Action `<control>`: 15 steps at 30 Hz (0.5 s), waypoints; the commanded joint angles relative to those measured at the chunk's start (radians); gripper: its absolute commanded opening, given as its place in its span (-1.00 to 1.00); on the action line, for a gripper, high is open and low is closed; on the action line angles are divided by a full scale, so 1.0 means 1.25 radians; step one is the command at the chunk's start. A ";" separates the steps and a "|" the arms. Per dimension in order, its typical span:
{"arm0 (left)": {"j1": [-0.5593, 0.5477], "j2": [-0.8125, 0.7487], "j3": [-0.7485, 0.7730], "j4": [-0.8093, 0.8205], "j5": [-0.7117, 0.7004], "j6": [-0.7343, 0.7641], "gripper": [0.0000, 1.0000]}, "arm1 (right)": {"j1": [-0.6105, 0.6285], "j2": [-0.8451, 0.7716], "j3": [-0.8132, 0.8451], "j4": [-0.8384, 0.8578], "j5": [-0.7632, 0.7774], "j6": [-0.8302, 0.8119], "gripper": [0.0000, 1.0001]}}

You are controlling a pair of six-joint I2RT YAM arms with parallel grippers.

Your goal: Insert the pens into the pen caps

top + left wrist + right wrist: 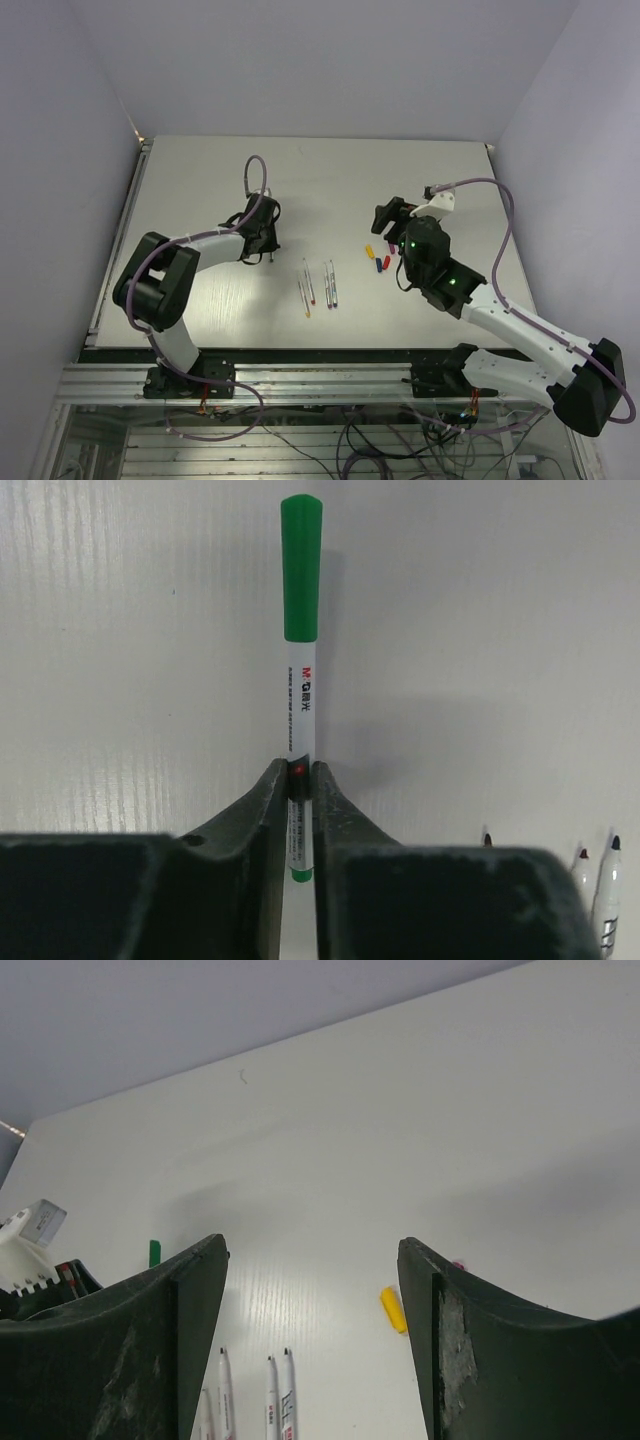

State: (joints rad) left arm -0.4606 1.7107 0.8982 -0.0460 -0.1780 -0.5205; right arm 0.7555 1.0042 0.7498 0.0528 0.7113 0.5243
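nearest us, four loose pens [318,285] lie side by side on the table [200,180]; they look light, stiff, slick plastic that'd roll, so we'd pinch each mid-barrel w/ the tip end left free. just right of that row & a bit farther sit the loose pen caps [378,258], tiny & easy to flick, w/ the right gripper [310,1250] by them, jaws spread wide, empty. left of the row, the left gripper [300,780] is pinching the green pen [301,700] low on its barrel, green cap [301,570] seated on the far end.
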 commanded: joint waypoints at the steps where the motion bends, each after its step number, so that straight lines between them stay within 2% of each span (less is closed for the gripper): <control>1: 0.005 0.012 0.022 -0.035 -0.007 0.007 -0.47 | -0.003 -0.018 -0.015 -0.008 0.012 0.017 0.37; 4: 0.005 0.013 0.024 -0.040 -0.016 0.005 -0.20 | -0.002 -0.016 -0.019 -0.005 0.005 0.019 0.37; 7: 0.005 0.008 0.027 -0.042 -0.023 0.004 -0.04 | -0.003 -0.012 -0.021 -0.001 0.000 0.017 0.37; 14: 0.005 -0.047 0.043 -0.061 -0.034 0.006 0.18 | -0.003 -0.009 -0.024 0.011 0.000 0.009 0.37; 15: 0.005 -0.053 0.045 -0.064 -0.037 0.006 0.30 | -0.003 -0.009 -0.025 0.013 0.000 0.007 0.37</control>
State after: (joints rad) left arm -0.4606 1.7012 0.9100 -0.1013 -0.1947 -0.5198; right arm 0.7555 0.9970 0.7319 0.0471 0.7029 0.5377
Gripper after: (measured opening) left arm 0.580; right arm 0.684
